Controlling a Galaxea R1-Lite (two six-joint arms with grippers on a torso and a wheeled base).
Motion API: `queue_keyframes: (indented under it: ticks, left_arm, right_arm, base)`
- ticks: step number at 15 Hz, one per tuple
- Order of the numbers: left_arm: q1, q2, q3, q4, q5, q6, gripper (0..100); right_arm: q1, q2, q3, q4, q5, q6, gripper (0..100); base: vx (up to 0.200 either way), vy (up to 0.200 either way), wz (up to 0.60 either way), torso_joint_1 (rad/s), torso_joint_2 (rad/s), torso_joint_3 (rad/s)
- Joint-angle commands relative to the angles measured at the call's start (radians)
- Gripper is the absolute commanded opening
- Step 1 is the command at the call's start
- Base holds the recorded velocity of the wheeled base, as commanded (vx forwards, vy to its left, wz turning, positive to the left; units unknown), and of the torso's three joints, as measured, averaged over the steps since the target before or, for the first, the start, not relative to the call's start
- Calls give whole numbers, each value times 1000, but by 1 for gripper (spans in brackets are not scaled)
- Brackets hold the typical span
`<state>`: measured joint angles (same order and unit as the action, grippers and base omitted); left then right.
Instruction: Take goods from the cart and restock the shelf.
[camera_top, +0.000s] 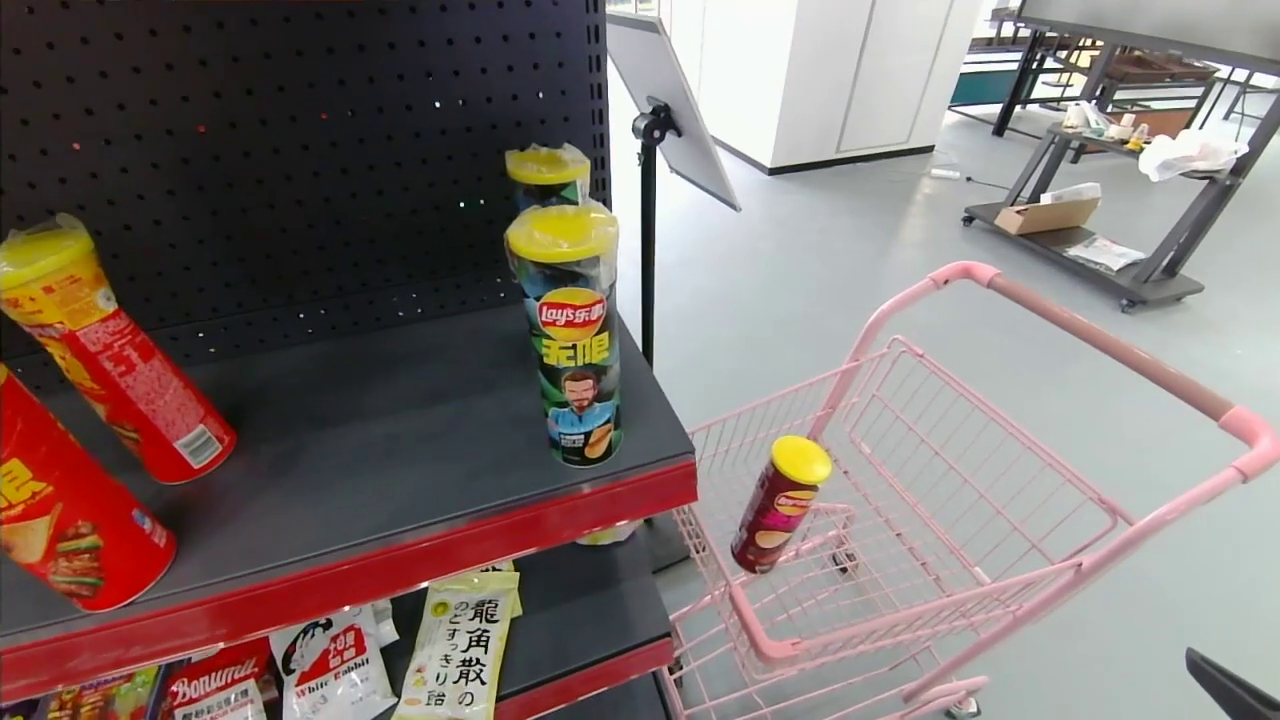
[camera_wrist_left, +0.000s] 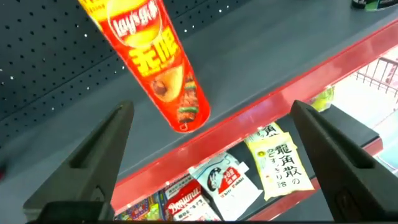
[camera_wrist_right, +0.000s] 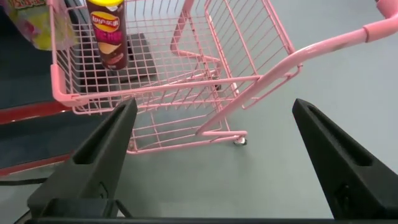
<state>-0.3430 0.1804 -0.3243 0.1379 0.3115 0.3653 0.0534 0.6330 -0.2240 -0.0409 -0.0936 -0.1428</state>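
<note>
Maroon can (camera_top: 780, 503) leans in the cart (camera_top: 1095, 342) corner nearest the shelf (camera_top: 400, 450). Left tool (camera_wrist_left: 211, 107) and right tool (camera_wrist_right: 216, 102) both have fingers spread apart and hold nothing.

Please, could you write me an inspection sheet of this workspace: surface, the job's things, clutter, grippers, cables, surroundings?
Surface: dark shelf board with a red front edge; black pegboard behind.
Job's things: pink cart beside the shelf, with one maroon can inside. On the shelf are red cans at the left and green cans at the right end, one behind the other.
Clutter: snack packets on the lower shelf.
Grippers: left gripper before the shelf front, jaws open, empty. Right gripper over the floor by the cart, jaws open, empty.
Cables: a black one at the left edge of the right wrist view, a thin cord on the floor at the back.
Surroundings: grey floor, sign board on a stand, black rack with boxes.
</note>
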Motion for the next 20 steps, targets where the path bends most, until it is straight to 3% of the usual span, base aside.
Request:
queue_keyframes:
  ticks: [1, 11, 16, 18, 20]
  left_arm:
    - [-1, -16, -1, 3, 1, 0, 100]
    - [-1, -22, -2, 5, 3, 0, 100]
    - [-1, -21, -4, 5, 9, 0, 100]
    - [1, -15, -4, 3, 14, -9, 100]
    - [4, -12, -2, 5, 18, -11, 100]
  right_arm:
    - [0, 1, 6, -1, 0, 0, 100]
    - [0, 13, 14, 1, 0, -6, 100]
    - [0, 189, -67, -45, 5, 6, 100]
    - [14, 381, -169, -155, 40, 43, 100]
    - [51, 499, -209, -215, 166, 84, 100]
  base:
    - [0, 0, 0, -154, 369, 227]
    - [0, 0, 0, -165, 463, 292]
    - [0, 0, 0, -107, 350, 240]
    - [0, 0, 0, -9, 35, 25]
    - [0, 0, 0, 0, 0, 0]
